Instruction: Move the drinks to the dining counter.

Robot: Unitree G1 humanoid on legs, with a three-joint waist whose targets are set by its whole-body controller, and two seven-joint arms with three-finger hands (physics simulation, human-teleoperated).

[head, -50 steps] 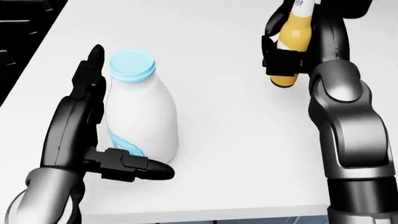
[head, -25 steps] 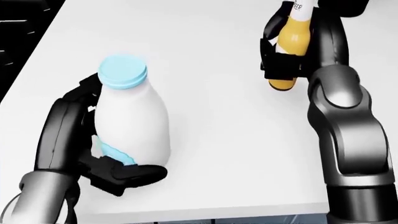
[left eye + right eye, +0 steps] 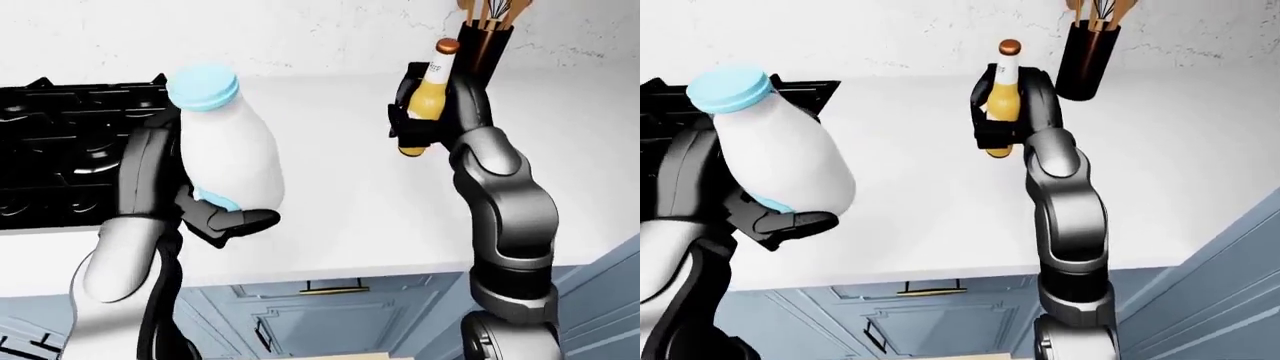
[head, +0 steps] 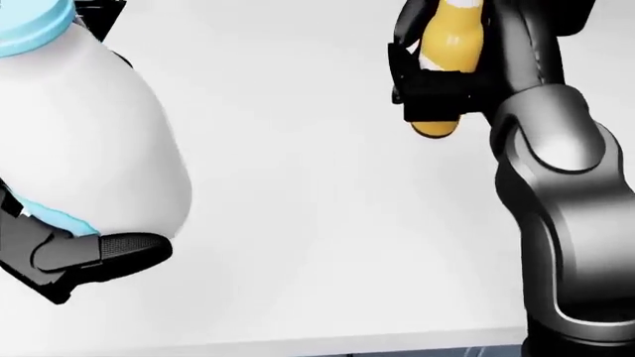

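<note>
A plain white table [image 3: 330, 195] runs below a pale speckled wall, with a black stove [image 3: 60, 150] at the left-eye view's left, blue-grey cabinet drawers [image 3: 320, 315] beneath, and a dark utensil holder with wooden tools [image 3: 487, 41] at the top. The left hand [image 3: 190, 202] has its fingers [image 3: 245, 220] clamped round a white plastic milk bottle with a pale blue cap [image 3: 225, 150], lifted clear of the table, while the right hand [image 3: 425, 124] grips an amber glass bottle with a brown cap [image 3: 1002, 101] just above the surface. In the head view both bottles are cut off at the top edge, and the amber bottle's label can't be read.
</note>
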